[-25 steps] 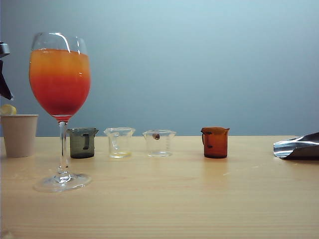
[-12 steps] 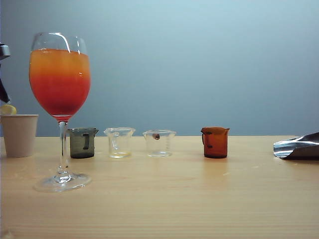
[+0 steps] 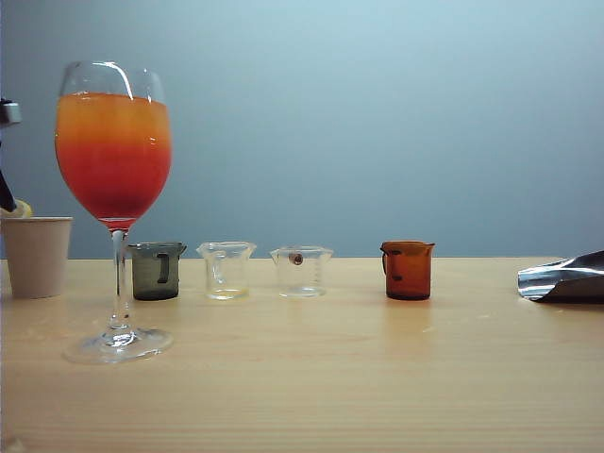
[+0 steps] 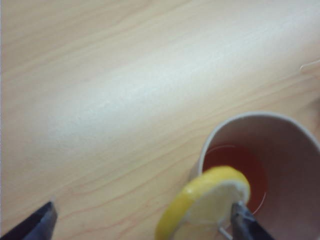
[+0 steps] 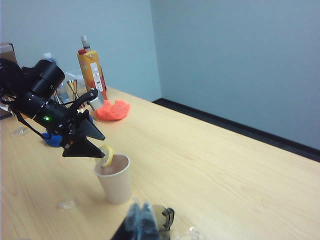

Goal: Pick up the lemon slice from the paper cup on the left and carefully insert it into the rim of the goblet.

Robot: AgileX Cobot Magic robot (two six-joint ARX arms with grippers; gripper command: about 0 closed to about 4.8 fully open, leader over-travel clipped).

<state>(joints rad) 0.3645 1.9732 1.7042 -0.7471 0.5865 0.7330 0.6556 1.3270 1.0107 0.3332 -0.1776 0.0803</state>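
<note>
At the far left of the table (image 3: 311, 377), left of the goblet (image 3: 114, 151), stands the paper cup (image 3: 36, 257). The lemon slice (image 4: 207, 202) leans on edge against the cup's rim, part inside and part above it; a reddish film shows on the cup's bottom. The left gripper (image 4: 142, 222) hangs just above the cup with its fingers spread wide: one fingertip (image 4: 245, 225) is right at the slice's face, the other stands well off over bare wood, so the slice is not clamped. Whether the near fingertip touches the slice cannot be told.

The goblet holds a layered drink, orange on top deepening to red, filling most of the bowl; its rim is bare. Behind its stem, to the right, sits a grey beaker (image 3: 157, 270). Next comes a clear beaker (image 3: 226, 270) with a thin pale liquid at the bottom, then a second clear beaker (image 3: 301, 271), then, further from the goblet, an amber beaker (image 3: 408, 269).

The right gripper (image 3: 563, 278) is high above the table; whether it is open or closed cannot be told.
</note>
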